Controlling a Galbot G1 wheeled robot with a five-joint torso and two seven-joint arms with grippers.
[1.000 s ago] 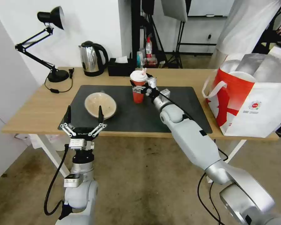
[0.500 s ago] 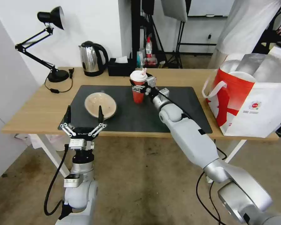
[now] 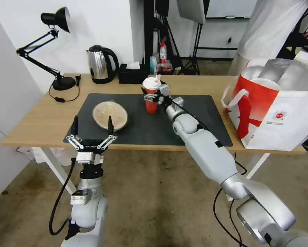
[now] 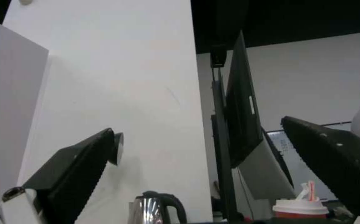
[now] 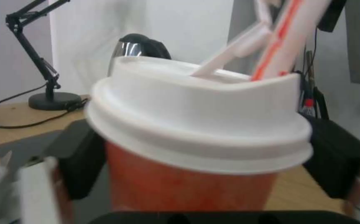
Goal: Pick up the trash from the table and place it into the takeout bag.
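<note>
1. White walls back the desk (image 3: 40,123), a long light-wood top with a dark mat (image 3: 181,127) across its middle; a lamp (image 3: 54,20), a kettle (image 3: 99,65) and a tissue box (image 3: 132,73) line its far edge.
2. Near the mat's far edge stands the cup (image 3: 151,99), upright, long axis vertical, white lid on top and straw (image 3: 157,78) poking up from the lid, leaning slightly.
3. Reaching in from the desk's near edge, the right gripper (image 3: 153,97) has its fingers on either side of the cup just under the lid; in the right wrist view the black pads (image 5: 78,165) sit beside the red wall, closing on it.
4. On the mat's left half lies the bowl (image 3: 110,115), mouth up, well apart from the cup.
5. Just off the desk's near edge, the left gripper (image 3: 91,128) hangs spread wide, fingers pointing up, holding nothing.
6. At the desk's right end stands the bag (image 3: 281,116), mouth open upward, foil lining showing.
</note>
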